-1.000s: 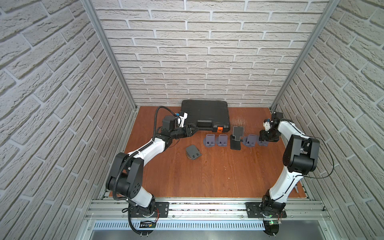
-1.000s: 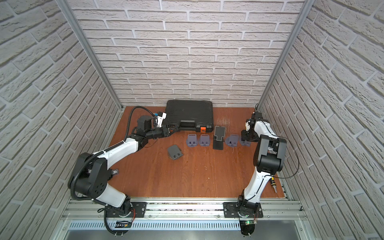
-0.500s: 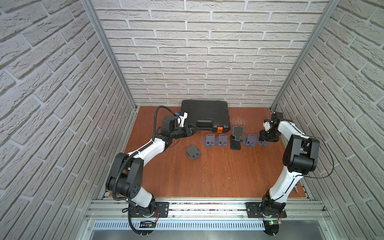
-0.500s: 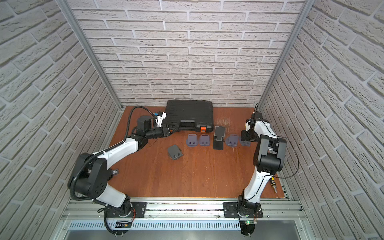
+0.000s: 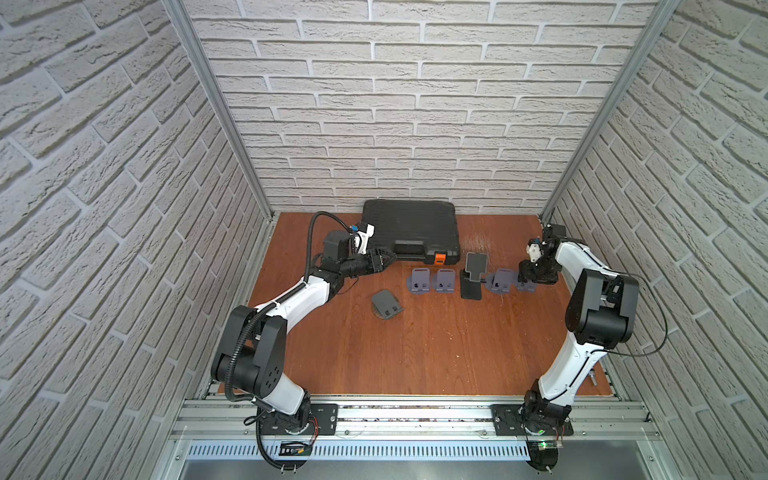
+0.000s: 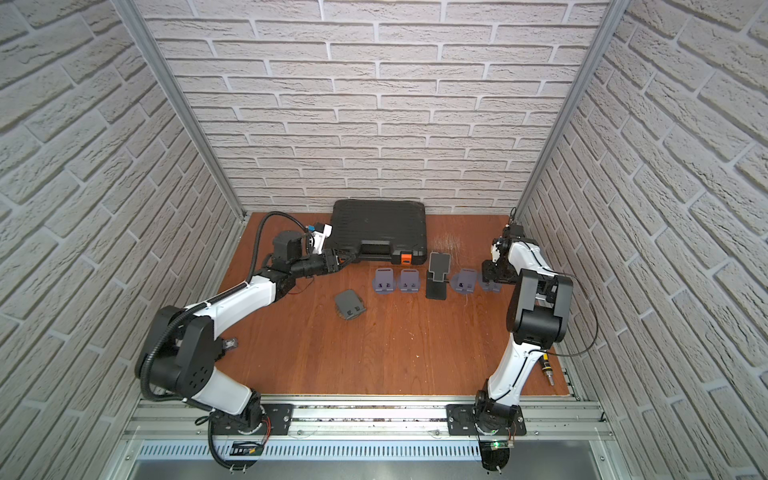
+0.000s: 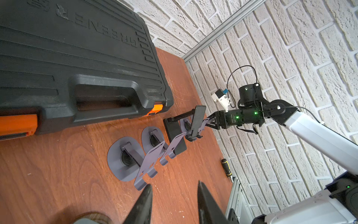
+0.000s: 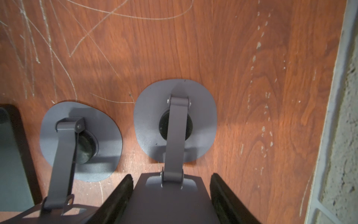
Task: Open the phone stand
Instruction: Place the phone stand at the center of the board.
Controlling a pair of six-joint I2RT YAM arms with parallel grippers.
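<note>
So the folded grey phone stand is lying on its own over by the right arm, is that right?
Not quite. The folded grey phone stand does lie on its own, but by the left arm, not the right; both top views show it.

You are working in a robot test cell, the kind found in a lab or workshop, not a lived-in room. The walls (image 5: pixel 415 124) on three sides carry a pale brick pattern and meet at the far corners in bare aluminium posts (image 5: pixel 217 108). The work surface is a scratched wooden board (image 5: pixel 436 345). Along its near edge runs an aluminium rail (image 5: pixel 415 409), with the left arm (image 5: pixel 291 305) and right arm (image 5: pixel 598 303) bolted to it. A black tool case (image 5: pixel 411 228) sits at the far side, a screwdriver (image 6: pixel 547 371) lies near right, and grey phone stands (image 5: pixel 419 282) stand in a row.
</note>
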